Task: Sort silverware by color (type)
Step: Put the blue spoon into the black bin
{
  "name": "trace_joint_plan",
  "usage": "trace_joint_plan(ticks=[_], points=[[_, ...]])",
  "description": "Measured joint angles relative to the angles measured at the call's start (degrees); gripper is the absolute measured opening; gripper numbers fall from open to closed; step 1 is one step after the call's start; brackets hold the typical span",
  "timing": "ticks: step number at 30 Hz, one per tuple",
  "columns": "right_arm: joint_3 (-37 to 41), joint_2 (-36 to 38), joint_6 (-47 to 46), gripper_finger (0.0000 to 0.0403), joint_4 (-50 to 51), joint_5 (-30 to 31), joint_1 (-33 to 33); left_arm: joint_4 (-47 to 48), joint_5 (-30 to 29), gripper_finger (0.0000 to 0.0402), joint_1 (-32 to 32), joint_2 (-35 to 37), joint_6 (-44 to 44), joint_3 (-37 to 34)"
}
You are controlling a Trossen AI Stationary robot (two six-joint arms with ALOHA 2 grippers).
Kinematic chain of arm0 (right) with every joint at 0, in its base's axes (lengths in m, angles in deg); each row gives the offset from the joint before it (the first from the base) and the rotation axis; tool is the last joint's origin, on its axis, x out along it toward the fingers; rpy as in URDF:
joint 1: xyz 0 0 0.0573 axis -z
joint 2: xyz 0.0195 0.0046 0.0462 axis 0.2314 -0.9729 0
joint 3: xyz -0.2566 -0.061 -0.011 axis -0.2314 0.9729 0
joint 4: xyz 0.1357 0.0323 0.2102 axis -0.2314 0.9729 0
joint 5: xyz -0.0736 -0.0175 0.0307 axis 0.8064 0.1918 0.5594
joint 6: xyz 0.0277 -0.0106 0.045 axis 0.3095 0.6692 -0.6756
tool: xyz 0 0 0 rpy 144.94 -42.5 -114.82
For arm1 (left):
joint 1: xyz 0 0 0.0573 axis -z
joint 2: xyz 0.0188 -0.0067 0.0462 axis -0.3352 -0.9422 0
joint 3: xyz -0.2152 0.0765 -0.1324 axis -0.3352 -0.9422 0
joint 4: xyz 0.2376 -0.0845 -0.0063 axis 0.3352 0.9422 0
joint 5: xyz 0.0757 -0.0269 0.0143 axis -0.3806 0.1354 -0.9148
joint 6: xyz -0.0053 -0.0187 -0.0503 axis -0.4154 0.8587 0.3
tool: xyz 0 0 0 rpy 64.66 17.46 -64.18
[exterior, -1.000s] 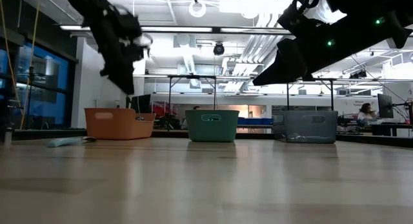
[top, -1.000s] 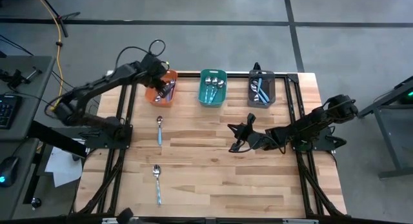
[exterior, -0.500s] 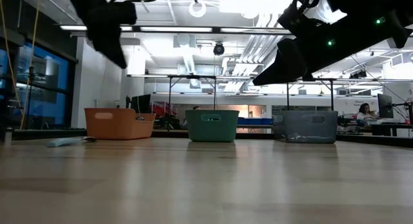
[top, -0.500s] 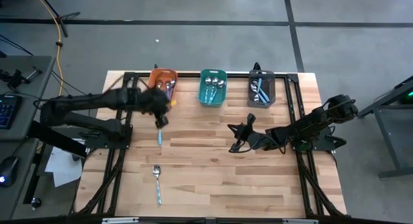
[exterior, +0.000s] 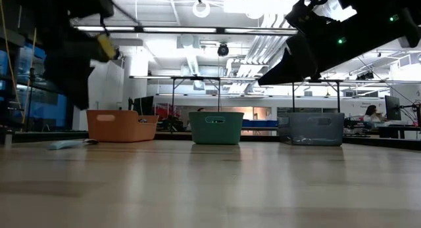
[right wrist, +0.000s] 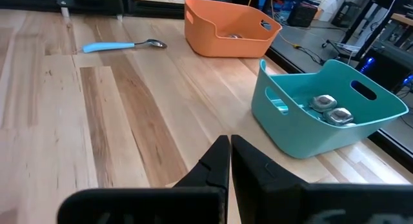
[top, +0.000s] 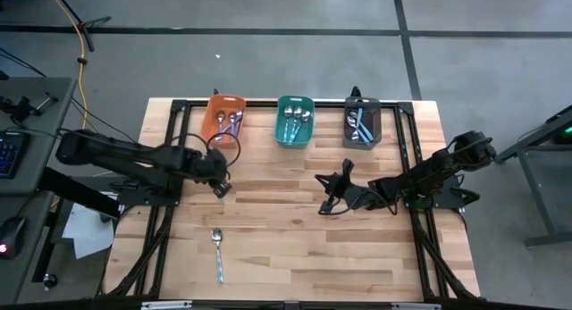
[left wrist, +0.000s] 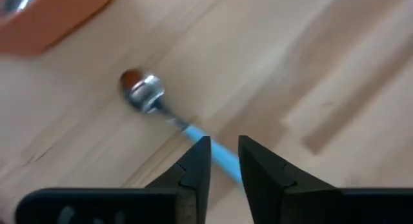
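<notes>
My left tool (left wrist: 222,161) hangs just over the light blue handle of a spoon (left wrist: 169,113) lying flat on the surface (top: 295,230) near the orange bin (top: 225,119), fingers set narrow and straddling the thin handle, nothing gripped yet. That slim gap is my worry: if I come down slightly off line, one finger lands on the handle and flicks the spoon away or pins it flat. The handle is thin and low, so a shallow close may slip over it. A second spoon (top: 217,249) waits nearer the front edge. My right tool (top: 327,203) hovers shut at mid-surface.
</notes>
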Motion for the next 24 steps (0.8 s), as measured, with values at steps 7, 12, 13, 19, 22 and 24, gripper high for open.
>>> trace_joint_plan(ticks=[7, 12, 13, 19, 22, 24], points=[[0.0, 0.0, 0.01, 0.0, -0.04, 0.01, 0.0, -2.81, 0.58, 0.0132, -6.1, 0.0, -0.47, -5.69], [0.0, 0.0, 0.01, 0.0, -0.04, 0.02, 0.0, -10.23, 4.42, 0.0159, -11.34, 0.0, -3.59, -8.65], [0.0, 0.0, 0.01, 0.0, -0.04, 0.01, 0.0, -11.2, 5.21, 0.0161, -12.3, -0.22, -4.16, -9.25], [0.0, 0.0, 0.01, 0.0, -0.04, 0.02, 0.0, -13.22, 5.82, 0.0163, -16.03, -1.66, -5.52, -11.22], [0.0, 0.0, 0.01, 0.0, -0.05, 0.02, 0.0, -16.54, 7.27, 0.0163, -16.88, -1.79, -6.45, -12.61], [0.0, 0.0, 0.01, 0.0, -0.05, 0.02, 0.0, -18.02, 8.23, 0.0163, -17.35, -1.79, -6.47, -13.59]])
